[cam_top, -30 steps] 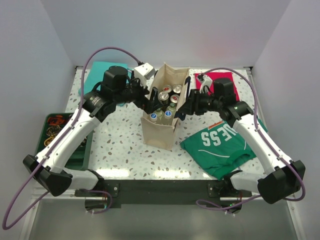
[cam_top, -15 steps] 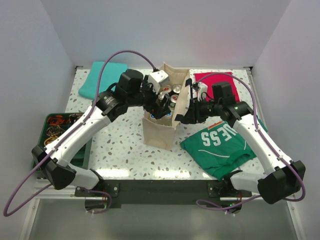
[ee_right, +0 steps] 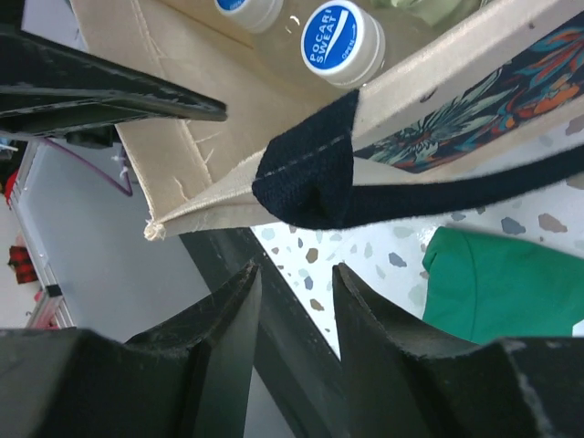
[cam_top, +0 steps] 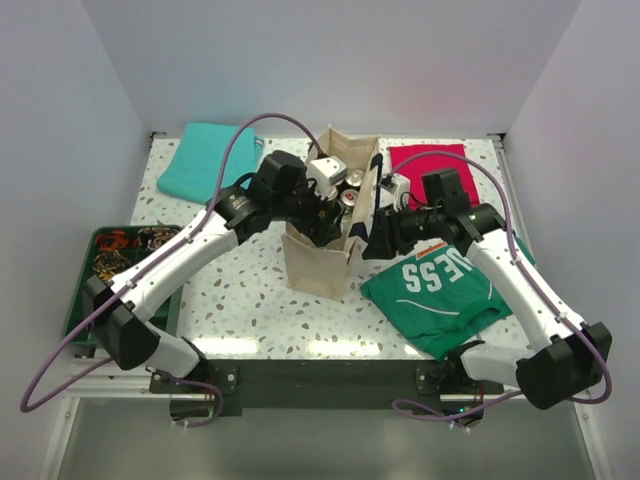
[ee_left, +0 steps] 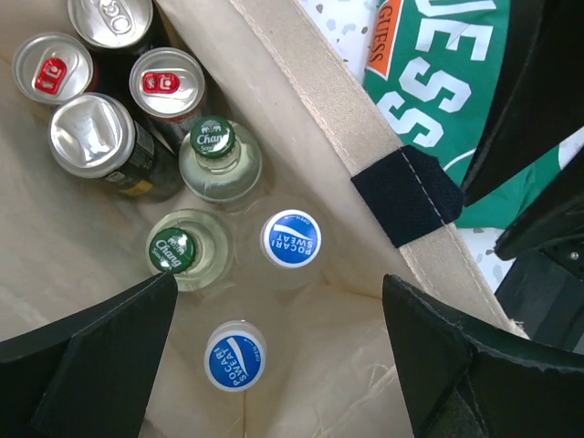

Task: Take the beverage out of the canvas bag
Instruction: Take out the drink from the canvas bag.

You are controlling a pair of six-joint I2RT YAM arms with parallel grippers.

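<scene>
The beige canvas bag (cam_top: 318, 262) stands upright mid-table. My left gripper (cam_top: 326, 212) hangs open over its mouth. In the left wrist view its jaws (ee_left: 278, 285) are spread wide with nothing between them. Below them stand two blue-capped Pocari Sweat bottles (ee_left: 291, 239) (ee_left: 236, 355), two green-capped Chang bottles (ee_left: 212, 140) and several cans (ee_left: 91, 130). My right gripper (cam_top: 371, 238) sits at the bag's right rim. Its jaws (ee_right: 294, 272) stand slightly apart and empty, just short of the navy strap (ee_right: 310, 187) sewn to the rim.
A green Guess shirt (cam_top: 440, 290) lies right of the bag under the right arm. A red cloth (cam_top: 425, 158) and a teal cloth (cam_top: 205, 165) lie at the back. A dark green tray (cam_top: 150, 312) of small items sits at the left edge.
My left arm moved down over the bag's mouth. My right gripper stayed at the right rim, narrowing and then widening its jaws.
</scene>
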